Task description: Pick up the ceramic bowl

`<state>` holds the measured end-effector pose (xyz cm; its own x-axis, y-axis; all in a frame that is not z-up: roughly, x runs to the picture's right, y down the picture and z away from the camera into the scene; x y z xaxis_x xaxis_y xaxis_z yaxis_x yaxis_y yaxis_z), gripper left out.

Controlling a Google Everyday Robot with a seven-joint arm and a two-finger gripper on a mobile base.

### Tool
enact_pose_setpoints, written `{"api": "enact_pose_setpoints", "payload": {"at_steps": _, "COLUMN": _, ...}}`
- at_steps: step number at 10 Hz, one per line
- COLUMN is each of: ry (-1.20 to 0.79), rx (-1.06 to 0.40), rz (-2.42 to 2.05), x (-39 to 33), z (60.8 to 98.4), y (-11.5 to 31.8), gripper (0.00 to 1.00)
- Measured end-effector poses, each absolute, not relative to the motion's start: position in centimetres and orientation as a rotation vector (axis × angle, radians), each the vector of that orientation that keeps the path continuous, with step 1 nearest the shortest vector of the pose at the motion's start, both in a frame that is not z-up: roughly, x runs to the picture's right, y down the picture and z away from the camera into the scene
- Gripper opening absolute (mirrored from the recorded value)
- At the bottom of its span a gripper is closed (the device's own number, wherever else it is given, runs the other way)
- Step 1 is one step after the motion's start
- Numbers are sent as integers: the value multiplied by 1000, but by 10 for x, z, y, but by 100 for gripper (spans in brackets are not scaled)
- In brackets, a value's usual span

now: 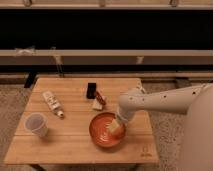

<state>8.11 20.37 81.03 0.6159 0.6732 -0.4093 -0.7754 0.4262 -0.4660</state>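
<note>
The ceramic bowl is wide, shallow and glossy orange-red with pale marks inside. It sits on the wooden table near the front, right of centre. My gripper hangs from the white arm that reaches in from the right. It is down at the bowl's right side, over the inner rim.
A translucent white cup stands at the front left. A white bottle lies at the left. A small black box and a red and white packet lie just behind the bowl. A railing and dark wall run behind the table.
</note>
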Motion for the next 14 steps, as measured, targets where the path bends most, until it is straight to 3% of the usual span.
{"api": "enact_pose_setpoints", "payload": {"at_steps": 4, "ry": 185, "rx": -682, "rz": 916, "x": 83, "z": 817, "y": 209, "gripper": 79}}
{"api": "enact_pose_setpoints", "payload": {"at_steps": 8, "ry": 199, "rx": -705, "rz": 940, "x": 96, "z": 816, "y": 219, "gripper": 40}}
{"api": "enact_pose_setpoints", "payload": {"at_steps": 11, "ry": 118, "rx": -686, "rz": 980, "x": 107, "z": 781, "y": 197, "gripper": 8}}
{"api": "enact_pose_setpoints", "payload": {"at_steps": 12, "ry": 83, "rx": -676, "rz": 994, "x": 112, "z": 766, "y": 186, "gripper": 2}}
{"api": "enact_pose_setpoints", "payload": {"at_steps": 14, "ry": 26, "rx": -670, "rz": 1019, "x": 124, "z": 739, "y": 171, "gripper": 0}}
